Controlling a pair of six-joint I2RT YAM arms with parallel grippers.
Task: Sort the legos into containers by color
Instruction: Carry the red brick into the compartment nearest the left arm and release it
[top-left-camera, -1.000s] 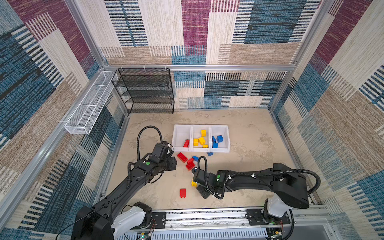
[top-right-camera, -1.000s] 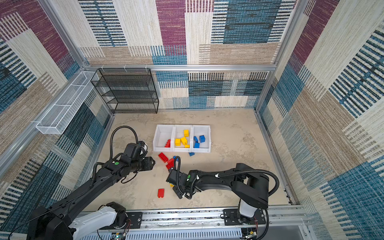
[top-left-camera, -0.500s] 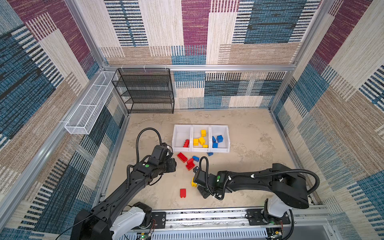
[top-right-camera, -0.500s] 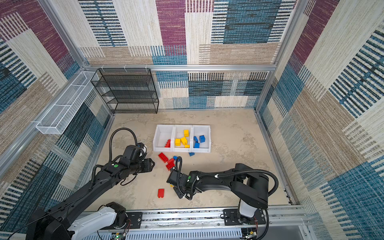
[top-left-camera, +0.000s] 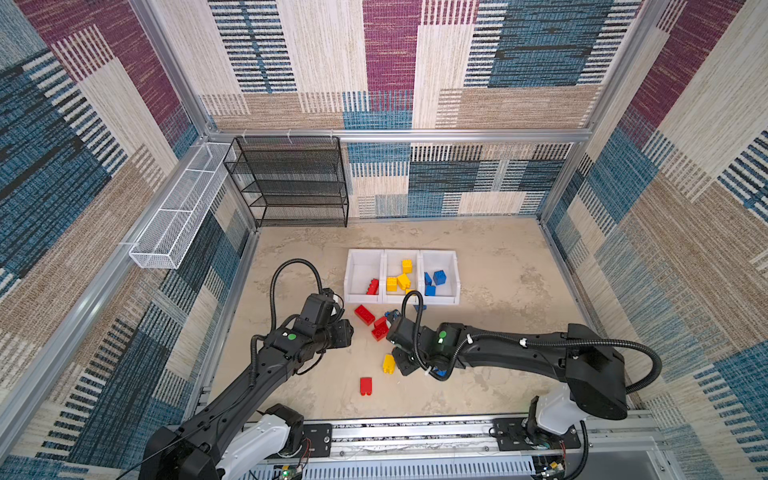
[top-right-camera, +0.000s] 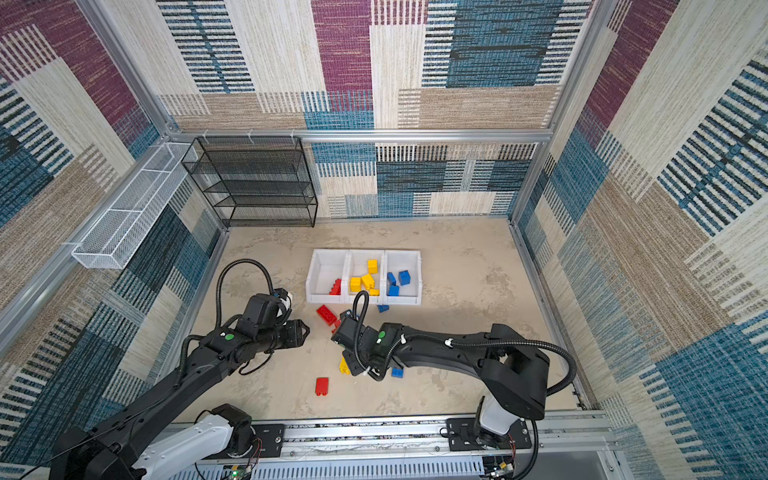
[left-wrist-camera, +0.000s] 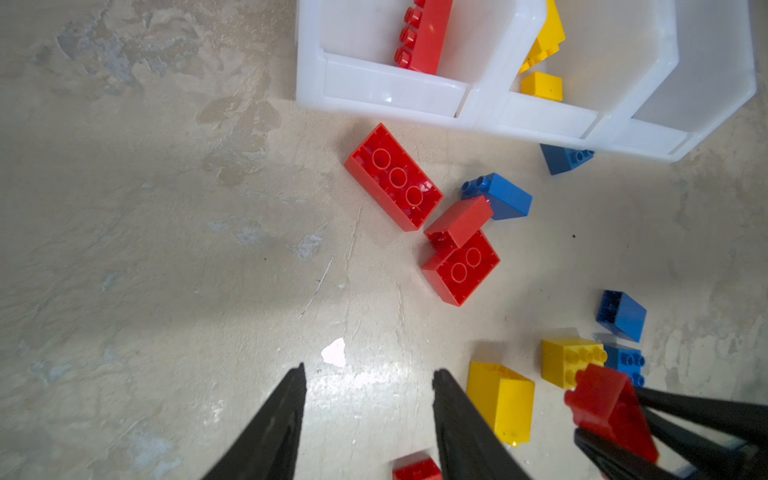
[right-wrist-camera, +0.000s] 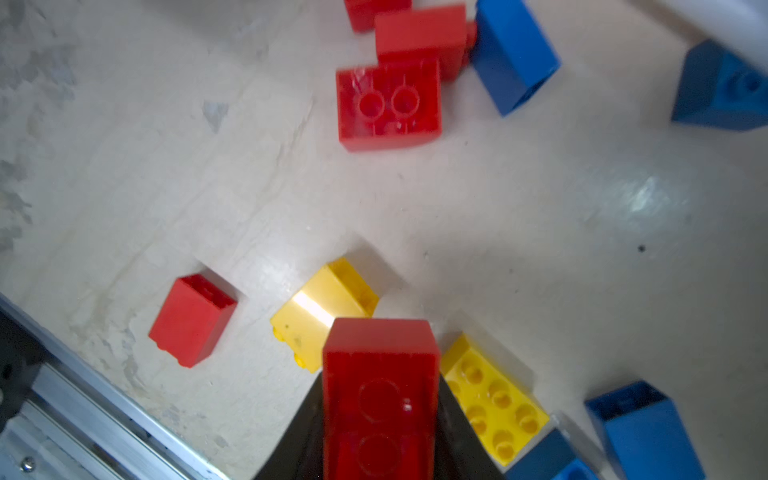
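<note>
The containers (top-left-camera: 361, 266) (top-right-camera: 326, 270) are three joined white bins. They hold a red brick (top-left-camera: 372, 286), yellow bricks (top-left-camera: 399, 281) and blue bricks (top-left-camera: 434, 282). Loose legos lie in front: red ones (top-left-camera: 365, 314) (top-left-camera: 365, 385), yellow ones (top-left-camera: 389, 364) and blue ones (top-right-camera: 397, 372). My right gripper (right-wrist-camera: 380, 374) is shut on a red brick (right-wrist-camera: 380, 399) (left-wrist-camera: 606, 409), just above two yellow bricks (right-wrist-camera: 324, 309). My left gripper (left-wrist-camera: 368, 372) (top-left-camera: 349, 332) hangs open and empty over bare floor, left of the red pile (left-wrist-camera: 395, 176).
A black mesh rack (top-left-camera: 291, 183) stands at the back left. A white wire basket (top-left-camera: 178, 208) hangs on the left wall. An aluminium rail (top-left-camera: 415, 432) runs along the front edge. Another blue brick (left-wrist-camera: 567, 158) leans against the bins' front wall.
My right gripper's fingers have closed on the red brick near the yellow ones. The left arm has barely shifted, its gripper still open.
</note>
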